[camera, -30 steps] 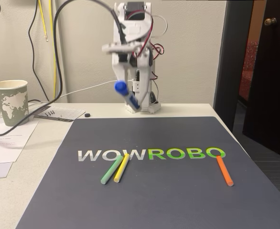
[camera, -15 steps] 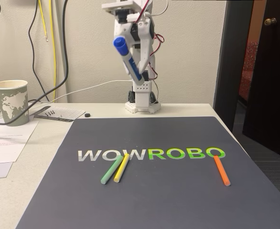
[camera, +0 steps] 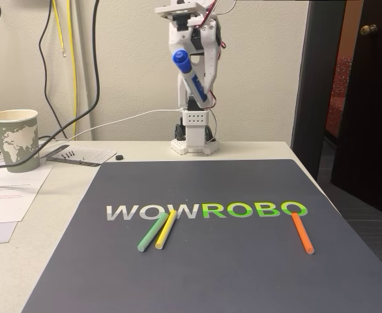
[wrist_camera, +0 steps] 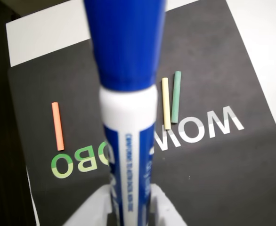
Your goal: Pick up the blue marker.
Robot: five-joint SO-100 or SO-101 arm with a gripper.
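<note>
1. We see the blue marker point(camera: 191, 76) high above the table, well clear of the dark mat point(camera: 243, 274), tilted with its dark blue cap up and to the left in the fixed view.
2. In the wrist view the blue marker point(wrist_camera: 128, 141) looms close: a thick round cap, a smooth white barrel, and a blue printed label.
3. The gripper point(wrist_camera: 128, 207) is clamped on the marker's lower barrel, a white plastic finger on either side.
4. On the matte mat lie thin sticks: green point(camera: 152, 232) touching yellow point(camera: 166, 229), and orange point(camera: 302, 233) well apart.
5. A paper cup point(camera: 14, 139) stands on the left.
</note>
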